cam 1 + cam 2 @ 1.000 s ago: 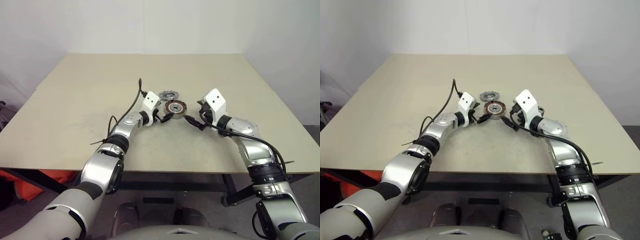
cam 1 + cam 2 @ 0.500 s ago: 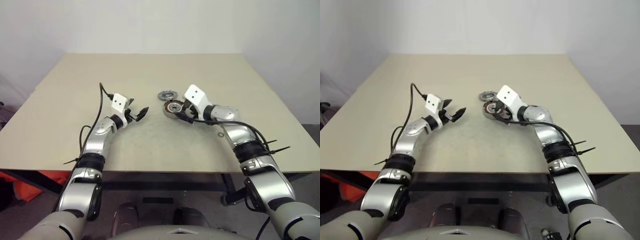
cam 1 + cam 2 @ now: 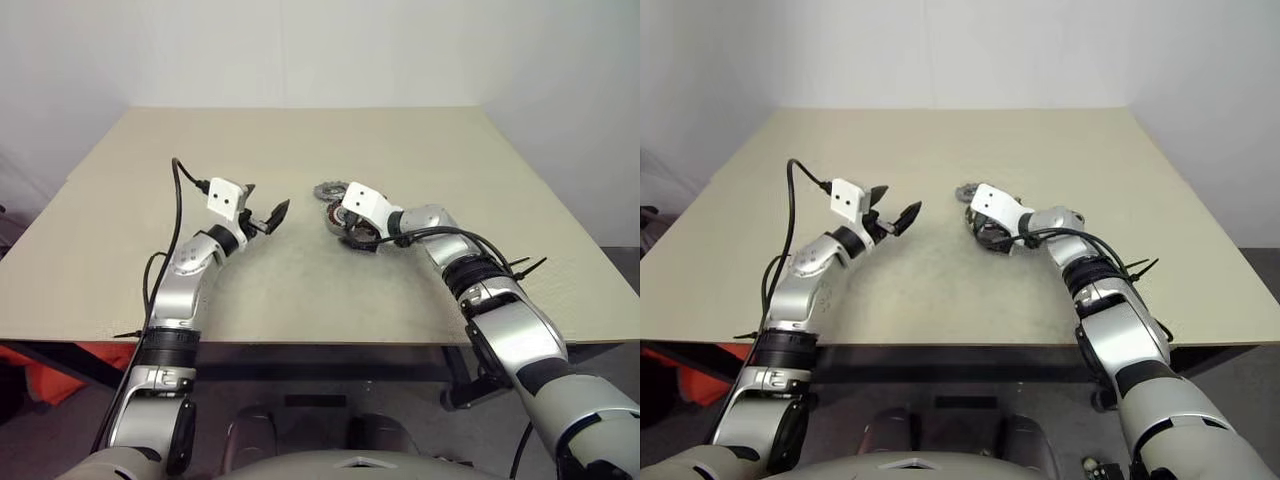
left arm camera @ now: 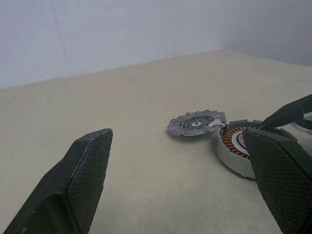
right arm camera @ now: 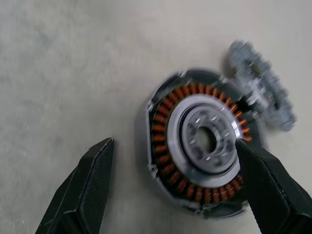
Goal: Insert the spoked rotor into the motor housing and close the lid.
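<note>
Head views: beige worktop (image 3: 420, 160); round silver-grey metal motor housing (image 3: 343, 222) with copper windings sits near centre, mostly hidden under the right pincer (image 3: 352, 237), jaws spread, hanging over it, no grip; small flat grey toothed spoked rotor (image 3: 327, 190) lies flat at the housing's 11 o'clock, just beside it; left pincer (image 3: 268, 218) spread, empty, well off at 9 o'clock.

Left wrist view: rotor (image 4: 197, 123) flat on the worktop, rim notched, beside the housing (image 4: 235, 152); whether they touch, can't tell.

Right wrist view: housing (image 5: 201, 144) open, orange coil ring round a bright hub; rotor (image 5: 262, 83) blurred.

Handling, my read: rotor rigid, light, thin, slick metal; pinch across the toothed rim, not the spokes; housing heavier and stiff; stay off the windings, fragile.
</note>
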Robot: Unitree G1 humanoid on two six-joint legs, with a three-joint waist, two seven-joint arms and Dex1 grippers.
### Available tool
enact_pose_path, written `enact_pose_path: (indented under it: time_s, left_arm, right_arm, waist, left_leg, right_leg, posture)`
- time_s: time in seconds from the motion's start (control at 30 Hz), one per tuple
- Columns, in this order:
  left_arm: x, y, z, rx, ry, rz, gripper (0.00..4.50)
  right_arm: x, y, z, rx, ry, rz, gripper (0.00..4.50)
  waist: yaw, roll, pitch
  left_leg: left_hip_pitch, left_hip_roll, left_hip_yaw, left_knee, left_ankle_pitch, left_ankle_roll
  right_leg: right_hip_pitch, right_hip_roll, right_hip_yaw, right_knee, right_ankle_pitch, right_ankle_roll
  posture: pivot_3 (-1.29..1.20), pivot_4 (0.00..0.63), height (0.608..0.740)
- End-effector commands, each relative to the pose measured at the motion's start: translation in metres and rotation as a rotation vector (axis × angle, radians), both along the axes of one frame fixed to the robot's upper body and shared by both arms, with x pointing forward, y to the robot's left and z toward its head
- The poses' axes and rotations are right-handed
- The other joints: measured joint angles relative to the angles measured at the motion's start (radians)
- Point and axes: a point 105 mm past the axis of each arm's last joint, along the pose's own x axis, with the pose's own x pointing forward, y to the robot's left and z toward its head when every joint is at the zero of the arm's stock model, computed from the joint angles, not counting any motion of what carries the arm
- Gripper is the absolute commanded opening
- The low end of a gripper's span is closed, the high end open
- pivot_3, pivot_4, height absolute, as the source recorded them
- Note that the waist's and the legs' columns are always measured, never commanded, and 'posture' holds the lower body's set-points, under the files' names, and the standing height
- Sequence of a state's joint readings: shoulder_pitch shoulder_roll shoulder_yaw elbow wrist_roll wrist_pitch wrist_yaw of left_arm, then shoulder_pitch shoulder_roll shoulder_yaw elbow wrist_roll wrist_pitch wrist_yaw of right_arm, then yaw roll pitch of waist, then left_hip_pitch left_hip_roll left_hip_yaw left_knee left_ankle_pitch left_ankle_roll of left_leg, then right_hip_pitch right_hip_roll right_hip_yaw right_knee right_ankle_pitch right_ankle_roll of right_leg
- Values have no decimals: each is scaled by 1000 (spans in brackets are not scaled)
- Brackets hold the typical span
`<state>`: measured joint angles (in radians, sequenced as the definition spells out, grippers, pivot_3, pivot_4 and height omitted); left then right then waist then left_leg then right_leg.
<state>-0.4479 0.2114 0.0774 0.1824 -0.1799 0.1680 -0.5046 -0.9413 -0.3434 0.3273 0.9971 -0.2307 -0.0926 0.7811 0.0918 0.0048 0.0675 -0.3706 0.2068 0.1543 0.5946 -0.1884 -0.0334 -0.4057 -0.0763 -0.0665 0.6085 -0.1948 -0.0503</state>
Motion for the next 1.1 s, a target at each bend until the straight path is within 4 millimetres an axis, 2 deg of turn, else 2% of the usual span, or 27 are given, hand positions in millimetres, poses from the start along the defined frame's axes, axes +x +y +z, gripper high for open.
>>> enact_pose_path:
  time_s: [0.03, 0.07, 0.2, 0.67, 0.93, 1.1]
  left_arm:
    - [-1, -1, 19, -6, -64, -5, 4500]
    - [-1, -2, 19, -5, -63, -5, 4500]
    - [-2, -4, 19, -5, -63, -11, 4500]
    - [-4, -16, 16, -17, -54, -37, 4500]
    - [-4, -13, 13, -25, -48, -23, 4500]
    - [-5, -14, 12, -29, -47, -20, 4500]
  right_arm:
    - [6, 6, 17, 13, -36, 21, 4458]
    - [6, 7, 18, 24, -27, 20, 4458]
    - [10, 5, 22, 19, -35, 7, 3190]
    - [13, 6, 23, -57, 20, 13, 3190]
    - [7, 10, 15, -136, 70, 63, 3190]
    - [6, 14, 17, -182, 86, 95, 3190]
  waist:
    - [0, 0, 0]
    - [0, 0, 0]
    - [0, 0, 0]
    - [1, 0, 0]
    - [0, 0, 0]
    - [0, 1, 0]
  left_leg:
    - [0, 0, 0, 0, 0, 0]
    - [0, 0, 0, 0, 0, 0]
    - [0, 0, 0, 0, 0, 0]
    - [0, 0, 0, 0, 0, 0]
    - [0, 0, 0, 0, 0, 0]
    - [0, 0, 0, 0, 0, 0]
  right_leg:
    - [0, 0, 0, 0, 0, 0]
    - [0, 0, 0, 0, 0, 0]
    - [0, 0, 0, 0, 0, 0]
    - [0, 0, 0, 0, 0, 0]
    - [-1, 0, 0, 1, 0, 0]
    - [-1, 0, 0, 1, 0, 0]
  posture:
    - [0, 0, 740]
    - [0, 0, 740]
    - [0, 0, 740]
    - [0, 0, 740]
    - [0, 0, 740]
    - [0, 0, 740]
